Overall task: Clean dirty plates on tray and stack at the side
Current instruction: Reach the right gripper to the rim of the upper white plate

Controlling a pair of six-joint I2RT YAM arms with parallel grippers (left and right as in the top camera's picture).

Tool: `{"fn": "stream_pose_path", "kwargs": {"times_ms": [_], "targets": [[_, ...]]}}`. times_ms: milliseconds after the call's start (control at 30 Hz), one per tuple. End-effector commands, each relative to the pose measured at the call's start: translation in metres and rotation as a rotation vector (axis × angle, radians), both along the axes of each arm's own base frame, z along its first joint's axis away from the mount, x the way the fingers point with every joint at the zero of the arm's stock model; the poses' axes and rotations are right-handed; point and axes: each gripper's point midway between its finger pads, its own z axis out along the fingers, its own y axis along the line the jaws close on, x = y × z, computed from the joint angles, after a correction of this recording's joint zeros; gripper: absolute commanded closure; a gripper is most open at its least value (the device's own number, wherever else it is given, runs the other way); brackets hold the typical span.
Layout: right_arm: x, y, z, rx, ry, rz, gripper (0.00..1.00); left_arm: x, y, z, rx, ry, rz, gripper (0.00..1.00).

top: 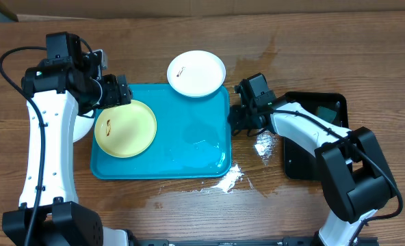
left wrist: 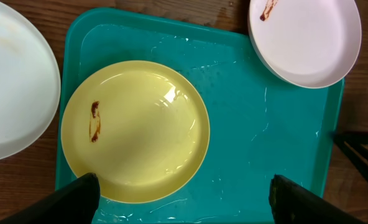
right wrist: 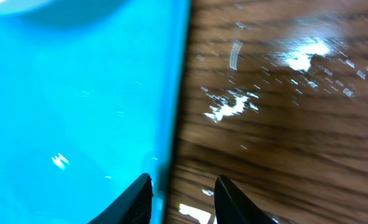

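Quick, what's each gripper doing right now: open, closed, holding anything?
Left gripper: wide open over the yellow plate, holding nothing.
Right gripper: partly open at the tray edge, holding nothing.

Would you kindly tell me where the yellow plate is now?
Overhead view: the yellow plate lies at the left end of the turquoise tray, beside the left pincer.
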Motion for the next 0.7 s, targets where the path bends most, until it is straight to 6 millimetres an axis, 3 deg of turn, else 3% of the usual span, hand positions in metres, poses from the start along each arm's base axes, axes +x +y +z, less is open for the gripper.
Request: {"fn": "stream_pose_path", "kwargs": {"times_ms": [0,233,300,500,667], "targets": [[0.013,0.010,0.020,0.042,-0.020,0.016,0.65,-0.001,0.000,-0.001,-0.001,0.008,0.016,0.12],[0.043,0.026,0.094,-0.001,-0.148,0.175,0.48,0.001,0.000,-0.001,-0.001,-0.002,0.016,0.12],[0.056,0.023,0.102,-0.038,-0.199,0.135,0.46,0.001,0.000,0.000,-0.001,-0.003,0.016,0.12],[0.104,0.015,0.108,0.060,-0.279,-0.058,0.46,0.001,0.000,-0.001,-0.008,0.001,0.033,0.12],[0.126,0.024,0.081,0.090,-0.304,-0.058,0.45,0.001,0.000,0.000,-0.008,0.000,0.033,0.12]]}}
